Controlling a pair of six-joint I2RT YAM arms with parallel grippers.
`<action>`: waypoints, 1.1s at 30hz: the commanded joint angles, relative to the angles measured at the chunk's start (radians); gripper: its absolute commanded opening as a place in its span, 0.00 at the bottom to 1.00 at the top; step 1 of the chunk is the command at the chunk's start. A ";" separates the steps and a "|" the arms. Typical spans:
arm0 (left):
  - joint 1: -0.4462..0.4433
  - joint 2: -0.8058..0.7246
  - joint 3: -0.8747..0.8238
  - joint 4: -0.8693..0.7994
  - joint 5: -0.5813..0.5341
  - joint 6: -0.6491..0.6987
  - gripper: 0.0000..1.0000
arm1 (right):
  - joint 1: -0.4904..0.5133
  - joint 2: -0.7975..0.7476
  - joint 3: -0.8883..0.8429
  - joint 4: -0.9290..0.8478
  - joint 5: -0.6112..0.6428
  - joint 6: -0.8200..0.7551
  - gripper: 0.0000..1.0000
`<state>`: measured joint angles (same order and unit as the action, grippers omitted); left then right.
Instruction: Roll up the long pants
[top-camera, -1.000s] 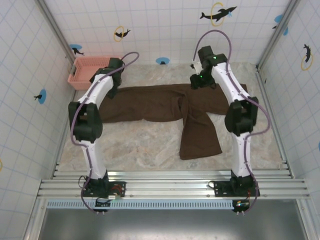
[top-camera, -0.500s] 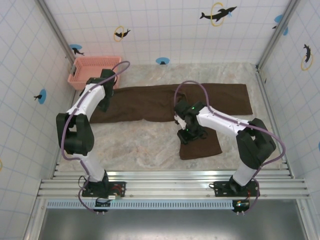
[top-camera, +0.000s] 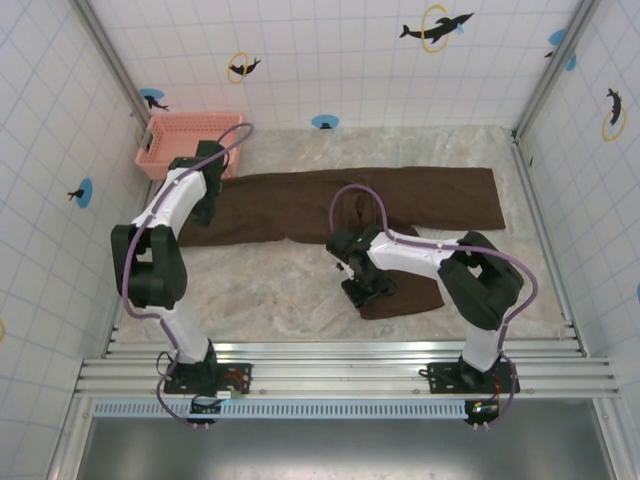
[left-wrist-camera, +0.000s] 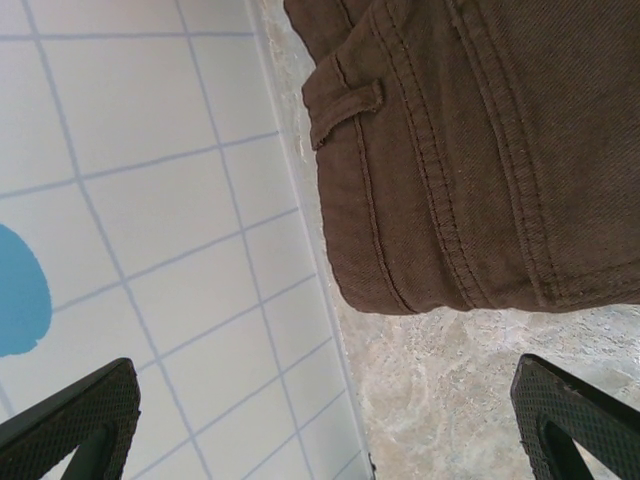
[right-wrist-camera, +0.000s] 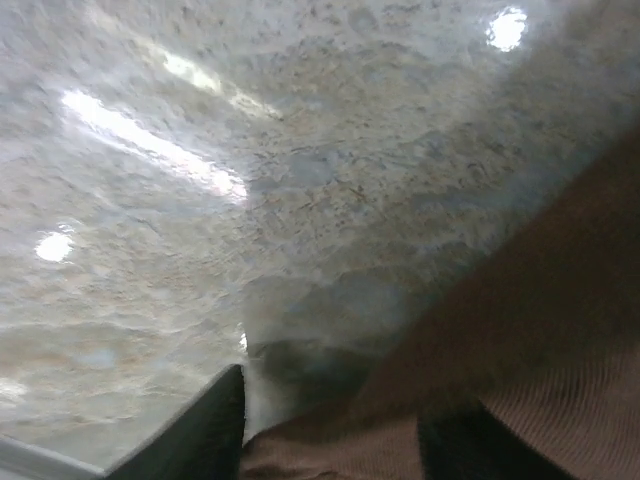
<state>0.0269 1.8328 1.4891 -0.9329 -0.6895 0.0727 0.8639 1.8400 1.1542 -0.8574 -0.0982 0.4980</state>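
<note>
Currently laid flat on the counter (top-camera: 270, 290): the long pants (top-camera: 300, 205), dark brown, waistband end at left of frame near a pink basket (top-camera: 180, 140), one leg stretched toward upper right, the other bent down to lower centre. Left gripper (left-wrist-camera: 325, 420): spread wide, empty, over the waistband corner. Right gripper (top-camera: 358, 288): at the bent leg's hem, partway closed, fabric edge between its fingers (right-wrist-camera: 200, 430); actual hold impossible to tell.

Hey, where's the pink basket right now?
In the top view, the pink basket sits in the table's far left corner against the tiled wall, just beyond the waistband end of the long pants.
</note>
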 joint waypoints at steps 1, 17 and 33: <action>0.015 0.036 -0.027 0.006 0.003 -0.028 0.97 | -0.013 0.036 0.007 -0.025 0.057 0.010 0.29; 0.074 0.108 0.055 -0.013 -0.013 -0.012 0.97 | -0.585 -0.318 0.339 -0.338 0.369 -0.232 0.00; 0.159 0.178 0.157 -0.038 -0.104 0.047 0.97 | -0.938 0.337 1.015 -0.314 0.393 -0.345 0.00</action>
<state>0.1848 1.9808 1.5948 -0.9401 -0.7429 0.0868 -0.0559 2.0914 2.0380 -1.1423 0.2554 0.1635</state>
